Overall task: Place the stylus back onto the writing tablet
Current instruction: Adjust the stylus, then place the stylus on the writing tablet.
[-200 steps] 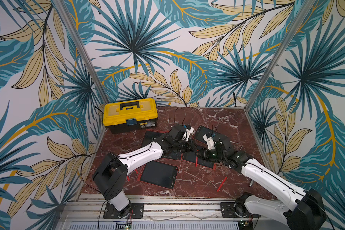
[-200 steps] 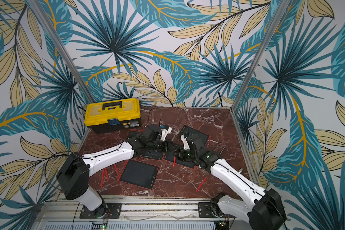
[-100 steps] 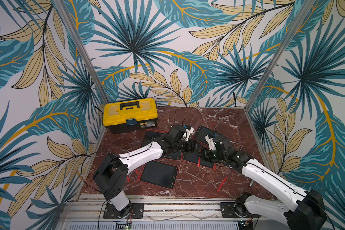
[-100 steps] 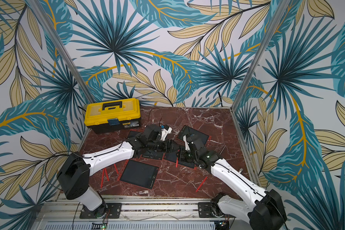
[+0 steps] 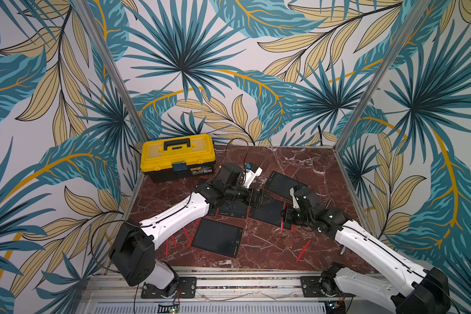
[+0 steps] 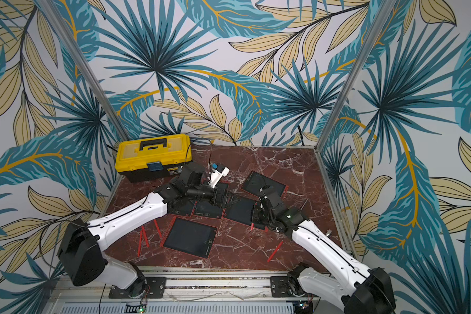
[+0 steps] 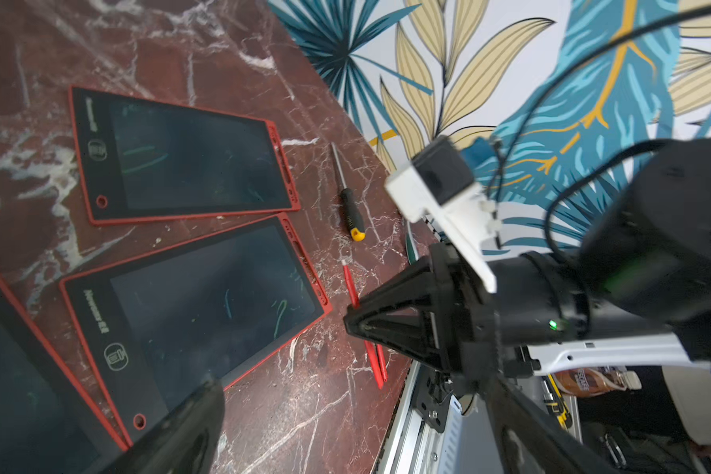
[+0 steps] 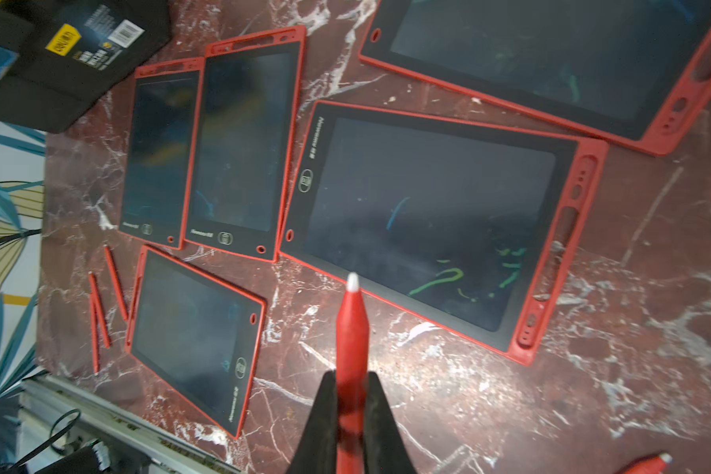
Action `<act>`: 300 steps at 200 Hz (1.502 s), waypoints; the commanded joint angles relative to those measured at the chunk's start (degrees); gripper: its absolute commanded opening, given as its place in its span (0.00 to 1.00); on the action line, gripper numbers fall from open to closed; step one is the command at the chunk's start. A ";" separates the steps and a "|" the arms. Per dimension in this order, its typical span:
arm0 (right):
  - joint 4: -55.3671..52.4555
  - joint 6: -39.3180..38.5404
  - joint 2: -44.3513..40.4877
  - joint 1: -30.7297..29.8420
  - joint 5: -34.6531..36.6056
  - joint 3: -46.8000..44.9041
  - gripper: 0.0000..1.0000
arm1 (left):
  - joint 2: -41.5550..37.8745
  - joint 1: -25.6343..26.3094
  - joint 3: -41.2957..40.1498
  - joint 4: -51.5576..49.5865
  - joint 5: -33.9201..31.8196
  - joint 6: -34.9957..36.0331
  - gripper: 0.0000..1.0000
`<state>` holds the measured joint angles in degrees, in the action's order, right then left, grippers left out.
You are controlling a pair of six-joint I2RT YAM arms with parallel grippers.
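The writing tablet (image 8: 427,213) is being found unfilled. The left claw (image 5: 260,198) is being held apart; the right claw (image 8: 352,375) is being clamped on the stylus (image 8: 352,320) near the tablet's edge; placement is being judged outstanding.

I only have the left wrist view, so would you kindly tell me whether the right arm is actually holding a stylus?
Observer: Yes, the right jaws are shut on a red stylus, its white tip pointing at the edge of a scribbled writing tablet.
Operator: Thank you; are any styluses lying outside my frame?
Observer: Three loose styluses lie beside the frontmost tablet.
Operator: And is anything large near the back wall?
Observer: A closed yellow toolbox stands in the back corner on the robot's left.
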<state>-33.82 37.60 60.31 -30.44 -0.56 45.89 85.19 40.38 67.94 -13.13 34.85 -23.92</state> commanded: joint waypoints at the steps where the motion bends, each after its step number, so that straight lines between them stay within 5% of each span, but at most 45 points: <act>1: -3.85 -1.21 -0.20 1.31 3.08 -0.62 0.11 | -1.21 0.40 2.07 -0.84 2.41 4.67 0.99; 108: -3.54 -9.30 7.60 14.54 1.88 -1.56 0.11 | -4.03 1.02 3.12 -0.84 5.47 14.69 1.00; 300: 6.00 -9.91 18.18 18.40 0.11 -3.22 0.11 | -7.57 1.02 0.93 -1.93 4.15 20.14 1.00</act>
<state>-28.73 28.40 77.91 -12.29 -0.03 44.01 79.66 41.21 69.38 -13.82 39.03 -6.26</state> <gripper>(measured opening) 0.115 0.995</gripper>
